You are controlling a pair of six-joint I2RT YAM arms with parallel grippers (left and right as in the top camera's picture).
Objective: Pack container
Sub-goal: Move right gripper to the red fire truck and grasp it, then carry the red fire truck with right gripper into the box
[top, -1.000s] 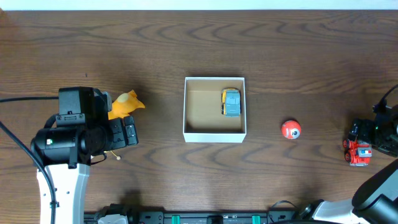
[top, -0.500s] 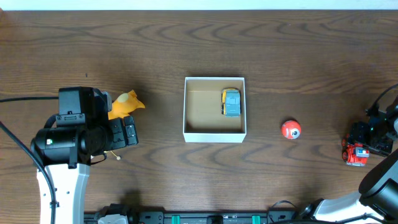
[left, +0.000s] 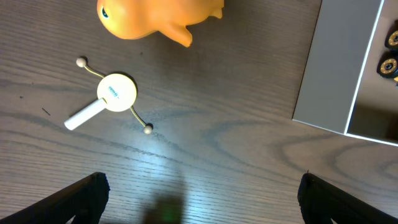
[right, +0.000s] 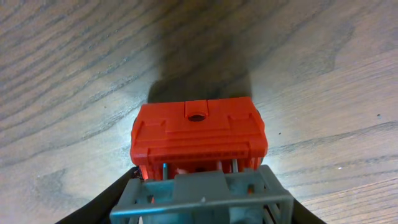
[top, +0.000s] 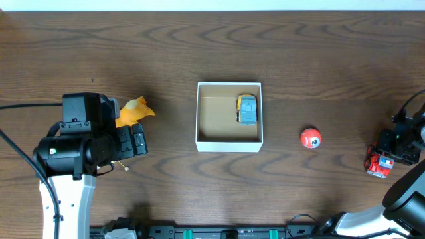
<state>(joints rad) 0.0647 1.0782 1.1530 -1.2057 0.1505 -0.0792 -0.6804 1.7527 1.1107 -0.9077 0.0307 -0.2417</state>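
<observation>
Overhead: blue car (top: 247, 109) in the container (top: 229, 145); orange toy (top: 135, 110), red ball (top: 310, 138), red truck (top: 376, 166) wait outside. Left tool (left: 200, 199) spread empty; right tool (right: 200, 211) straddles truck, grip unclear.

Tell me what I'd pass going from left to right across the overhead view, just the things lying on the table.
orange toy → box → red ball → red truck
</observation>
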